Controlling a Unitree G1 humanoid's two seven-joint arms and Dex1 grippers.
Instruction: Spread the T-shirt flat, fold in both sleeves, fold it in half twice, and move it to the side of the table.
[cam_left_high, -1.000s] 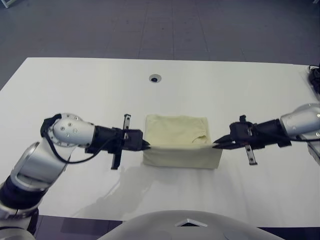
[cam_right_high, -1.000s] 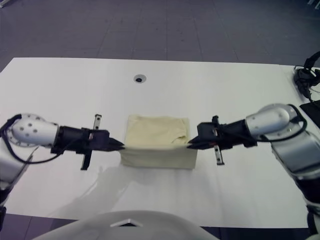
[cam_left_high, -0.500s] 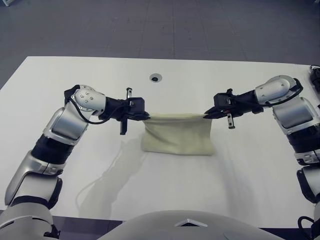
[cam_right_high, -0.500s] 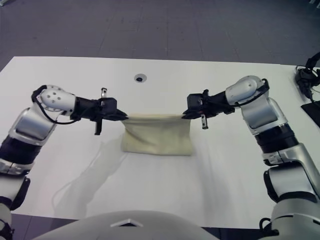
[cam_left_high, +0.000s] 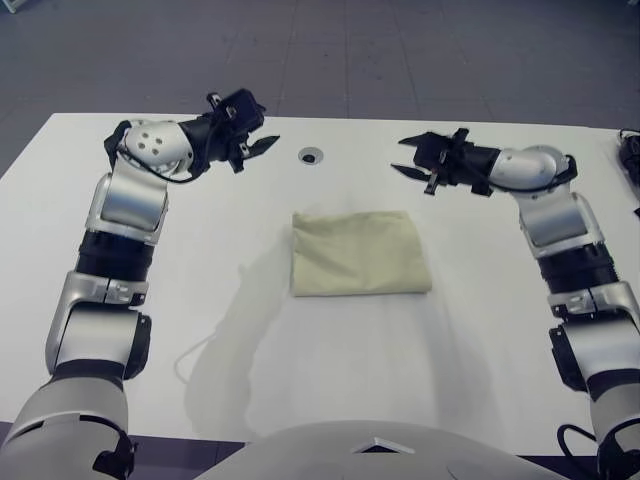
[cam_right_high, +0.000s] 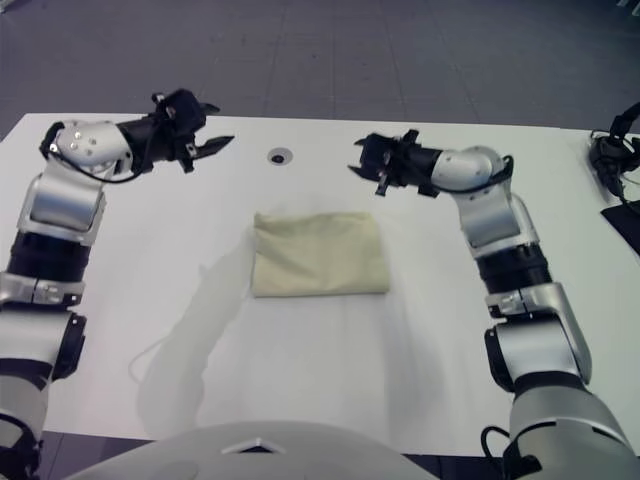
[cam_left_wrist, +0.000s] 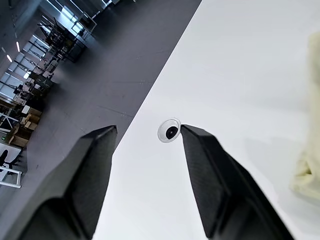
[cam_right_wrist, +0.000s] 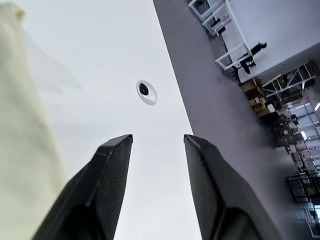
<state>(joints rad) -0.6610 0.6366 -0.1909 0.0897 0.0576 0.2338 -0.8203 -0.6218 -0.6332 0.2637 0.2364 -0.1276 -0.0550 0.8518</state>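
flanking t-shirt: left claw, right claw

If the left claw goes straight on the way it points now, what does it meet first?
The left claw would probably meet the table at its round hole; depth is unclear.

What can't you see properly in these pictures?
T-shirt sleeves and number of folds: hidden under its top layer, both eye views.
Most of the T-shirt, both wrist views: cut off by the picture edge.
Dark thing at the right end of the table, eye views: cut off by the edge, too small to name.
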